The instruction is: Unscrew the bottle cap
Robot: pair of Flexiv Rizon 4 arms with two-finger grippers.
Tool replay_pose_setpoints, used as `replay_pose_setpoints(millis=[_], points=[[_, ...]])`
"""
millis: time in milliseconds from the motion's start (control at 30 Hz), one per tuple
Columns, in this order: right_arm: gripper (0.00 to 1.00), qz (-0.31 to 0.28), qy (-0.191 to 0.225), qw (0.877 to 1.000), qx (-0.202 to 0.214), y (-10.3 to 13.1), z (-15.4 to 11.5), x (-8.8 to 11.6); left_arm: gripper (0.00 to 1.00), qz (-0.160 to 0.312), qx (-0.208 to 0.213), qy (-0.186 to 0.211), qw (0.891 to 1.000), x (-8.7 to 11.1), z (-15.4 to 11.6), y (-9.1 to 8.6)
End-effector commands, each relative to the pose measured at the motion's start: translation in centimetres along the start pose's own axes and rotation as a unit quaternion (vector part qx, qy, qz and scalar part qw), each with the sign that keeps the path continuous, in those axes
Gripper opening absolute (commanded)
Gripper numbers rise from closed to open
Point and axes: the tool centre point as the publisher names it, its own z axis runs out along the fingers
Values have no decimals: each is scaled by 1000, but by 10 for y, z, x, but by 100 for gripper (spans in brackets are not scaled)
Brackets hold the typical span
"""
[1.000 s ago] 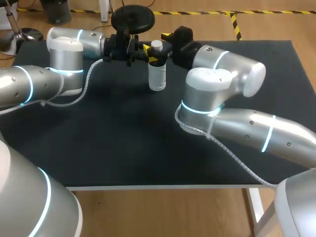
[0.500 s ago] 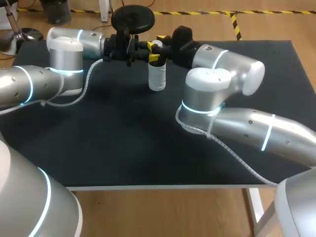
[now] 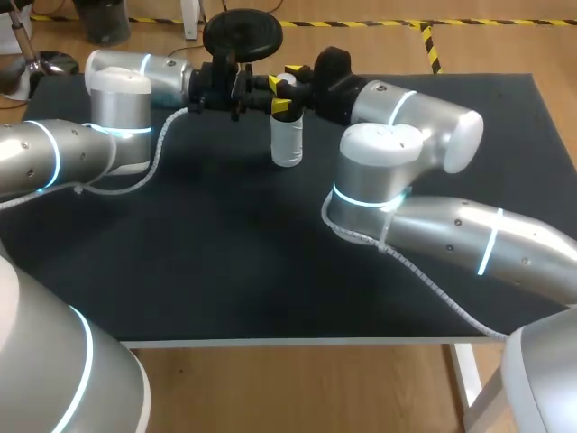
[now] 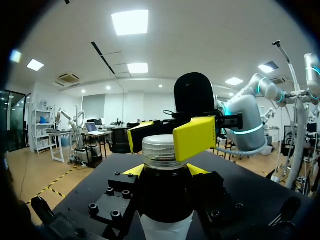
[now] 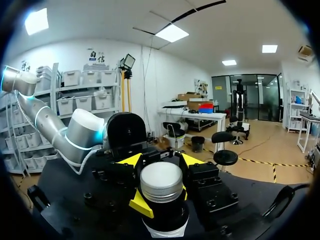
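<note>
My right arm [image 3: 397, 153] crosses the black table [image 3: 225, 271] from the right, and my left arm [image 3: 117, 108] comes in from the left. Both reach toward the table's far edge. There the dark bottle [image 3: 288, 144] stands upright on the table, with a white label round its body. The left gripper [image 4: 166, 171] is closed on the bottle's neck just under the cap [image 5: 161, 181], one yellow tip against each side. Facing it from the other side, the right gripper [image 3: 283, 87] is clamped on the cap itself, its yellow fingers [image 4: 195, 137] touching the ribbed rim from two sides. The cap, white on top, sits level on the bottle's mouth between the two grippers, which are close together
</note>
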Motion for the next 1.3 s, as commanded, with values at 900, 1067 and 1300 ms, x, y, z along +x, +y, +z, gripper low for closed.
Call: replay_pose_setpoints(millis=[900,1067,1300], points=[[0,-28,302,952,-46,-3,-1,5,0,0,0,1,1000,0,1,-1],[0,-28,360,931,-42,-4,1,10,0,0,0,1,1000,0,1,-1],[0,-24,454,890,-43,-5,3,15,0,0,0,1,1000,0,1,-1]])
